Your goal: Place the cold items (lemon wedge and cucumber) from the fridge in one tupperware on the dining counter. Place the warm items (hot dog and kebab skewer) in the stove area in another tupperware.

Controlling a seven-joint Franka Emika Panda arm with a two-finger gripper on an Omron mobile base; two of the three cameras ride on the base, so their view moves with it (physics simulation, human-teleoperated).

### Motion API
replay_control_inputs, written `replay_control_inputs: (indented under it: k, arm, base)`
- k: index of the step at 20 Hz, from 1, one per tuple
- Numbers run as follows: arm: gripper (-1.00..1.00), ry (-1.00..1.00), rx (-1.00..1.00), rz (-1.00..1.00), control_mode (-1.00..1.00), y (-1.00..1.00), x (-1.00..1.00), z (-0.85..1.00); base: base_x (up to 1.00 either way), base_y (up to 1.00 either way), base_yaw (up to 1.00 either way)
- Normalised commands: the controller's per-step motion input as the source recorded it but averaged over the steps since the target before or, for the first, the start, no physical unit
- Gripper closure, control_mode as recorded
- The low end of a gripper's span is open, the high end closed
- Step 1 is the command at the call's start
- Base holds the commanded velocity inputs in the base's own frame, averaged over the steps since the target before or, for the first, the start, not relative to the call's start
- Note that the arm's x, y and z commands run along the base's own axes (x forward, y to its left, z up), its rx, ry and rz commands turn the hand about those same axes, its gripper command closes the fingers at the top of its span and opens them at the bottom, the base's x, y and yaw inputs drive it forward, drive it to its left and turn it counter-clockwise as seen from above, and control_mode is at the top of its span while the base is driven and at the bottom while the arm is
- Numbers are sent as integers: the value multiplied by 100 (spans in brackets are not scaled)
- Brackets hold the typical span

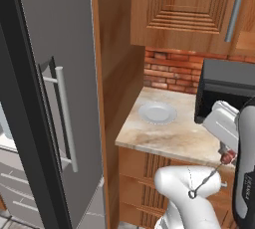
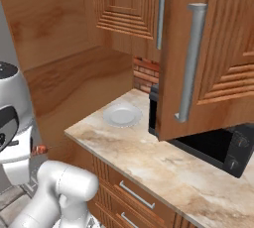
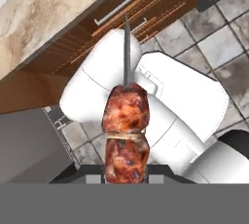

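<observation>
Gripper (image 3: 125, 181) is clamped on the skewer (image 3: 125, 130), meat chunks right at the tips, bare stick poking out over the floor. In the left base view it hangs w/ the hand (image 1: 222, 128) in front of the counter (image 1: 164, 136), plate (image 1: 157, 112) further back, fridge (image 1: 55, 98) on the left. Imo keep it level, carry slow, no tupperware around yet so drive on before letting go.

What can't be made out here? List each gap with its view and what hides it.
- Kebab skewer: in the hand view its near end is cut off at the bottom, so the grip itself is hidden.
- Gripper: in the left base view the arm's own body covers the fingers.
- Fridge: in the left base view its closed door hides the interior.
- Microwave: in the right base view a cabinet door hides its upper part.
</observation>
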Motion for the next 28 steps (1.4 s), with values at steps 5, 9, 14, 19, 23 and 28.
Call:
replay_control_inputs:
  k: [5, 9, 14, 19, 23, 28]
  arm:
    - [100, 0, 0, 0, 100, 0, 0, 0]
    - [100, 0, 0, 0, 100, 0, 0, 0]
    - [100, 0, 0, 0, 100, 0, 0, 0]
    - [100, 0, 0, 0, 100, 0, 0, 0]
    - [100, 0, 0, 0, 100, 0, 0, 0]
    - [100, 0, 0, 0, 100, 0, 0, 0]
  base:
    - [-86, 9, 0]
    - [-69, 34, 0]
    - [-54, 45, 0]
    - [-55, 48, 5]
    - [-64, 45, 16]
    - [-44, 69, 44]
